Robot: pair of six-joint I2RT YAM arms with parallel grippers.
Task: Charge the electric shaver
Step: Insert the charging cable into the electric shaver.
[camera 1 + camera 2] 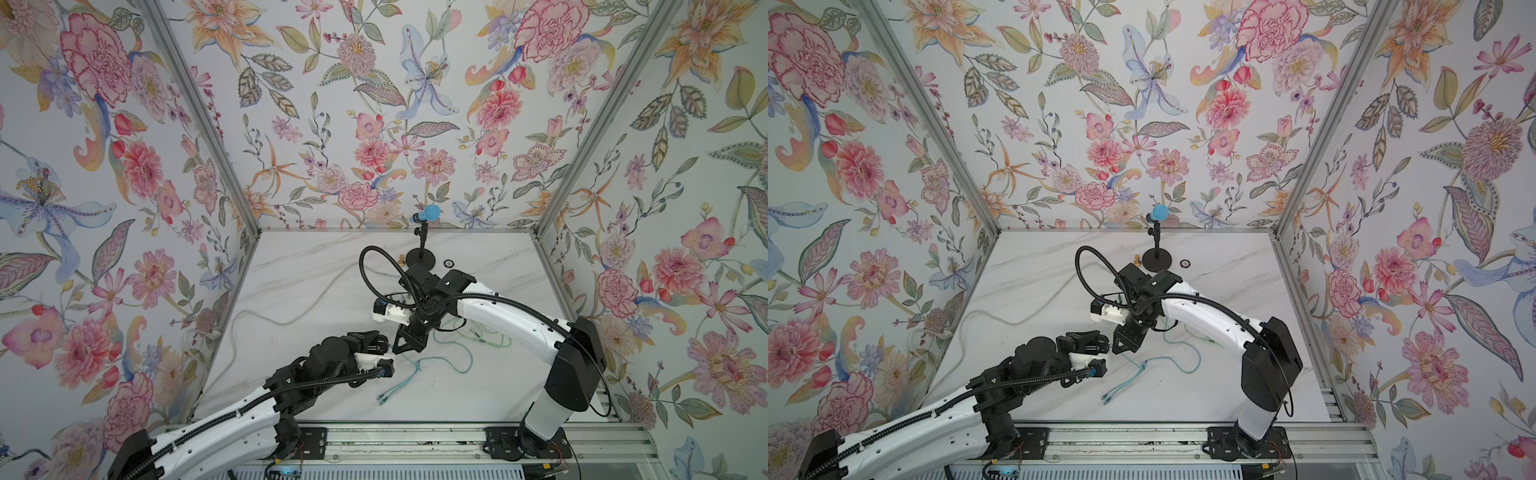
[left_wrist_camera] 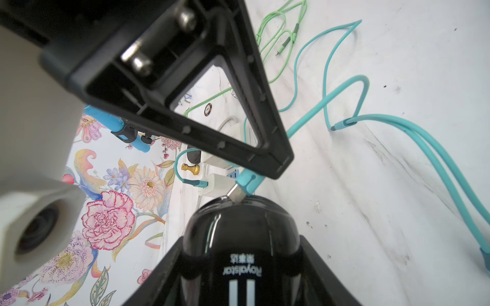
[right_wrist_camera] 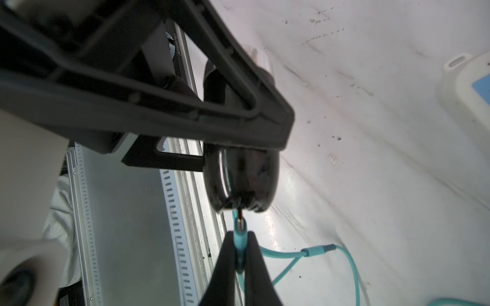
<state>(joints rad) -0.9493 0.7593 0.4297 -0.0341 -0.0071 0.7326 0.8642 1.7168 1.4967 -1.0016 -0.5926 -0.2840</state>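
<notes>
Shaver (image 2: 241, 233): one, black, held over the table (image 2: 397, 185).
Left fingers (image 2: 167, 275): two, grasping the shaver's body.
Right fingers (image 3: 224, 270): two, clenched on one teal plug (image 3: 240, 235), its metal tip touching the shaver's end.
Cables: one teal cable (image 2: 324, 103), one green cable (image 2: 293, 34), both lying on the table.

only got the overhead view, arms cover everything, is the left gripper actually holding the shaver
observer: yes. In the left wrist view the left gripper is closed around the black shaver.
operator: ok is the plug in yet
observer: not fully. The right gripper pinches the teal plug, and the plug's metal tip meets the shaver's end, but most of the tip is exposed.
</notes>
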